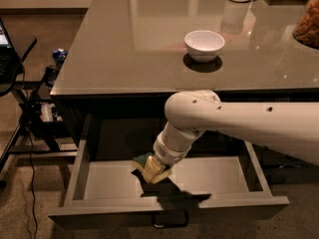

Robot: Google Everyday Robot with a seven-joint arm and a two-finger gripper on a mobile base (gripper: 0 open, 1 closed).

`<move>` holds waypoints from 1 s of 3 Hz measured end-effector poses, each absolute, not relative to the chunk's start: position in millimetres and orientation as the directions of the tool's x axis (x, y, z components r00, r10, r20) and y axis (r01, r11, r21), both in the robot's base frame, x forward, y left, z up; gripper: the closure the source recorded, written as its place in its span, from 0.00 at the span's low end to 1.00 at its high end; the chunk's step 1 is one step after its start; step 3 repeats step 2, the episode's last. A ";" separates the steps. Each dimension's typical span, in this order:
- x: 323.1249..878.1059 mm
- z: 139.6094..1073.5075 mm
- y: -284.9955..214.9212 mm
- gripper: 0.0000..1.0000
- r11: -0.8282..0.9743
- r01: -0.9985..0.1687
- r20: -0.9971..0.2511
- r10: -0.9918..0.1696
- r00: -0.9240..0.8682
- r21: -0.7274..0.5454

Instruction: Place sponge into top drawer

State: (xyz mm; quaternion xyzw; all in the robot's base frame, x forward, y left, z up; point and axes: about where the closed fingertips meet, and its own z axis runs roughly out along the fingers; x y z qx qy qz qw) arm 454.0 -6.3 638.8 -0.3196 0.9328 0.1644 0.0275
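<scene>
My gripper (153, 171) sits inside the top drawer (107, 184), opening to release the sponge (143, 160), which is tilted just over the drawer's floor, left of its middle. If I release carelessly, the sponge may cling and ride back out, or my arm (249, 126) may clip the drawer's front.

One raised view, looking down at the table (124, 49) front, fairly near, claw (153, 168) inside the open top drawer (107, 180)
</scene>
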 end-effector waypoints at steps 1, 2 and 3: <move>454.0 638.9 -6.2 0.00 0.742 -0.605 -0.156 -0.587 -0.794 0.289; 454.0 638.9 -6.2 0.00 0.742 -0.605 -0.156 -0.587 -0.794 0.289; 454.0 638.9 -6.2 0.00 0.742 -0.605 -0.156 -0.587 -0.794 0.289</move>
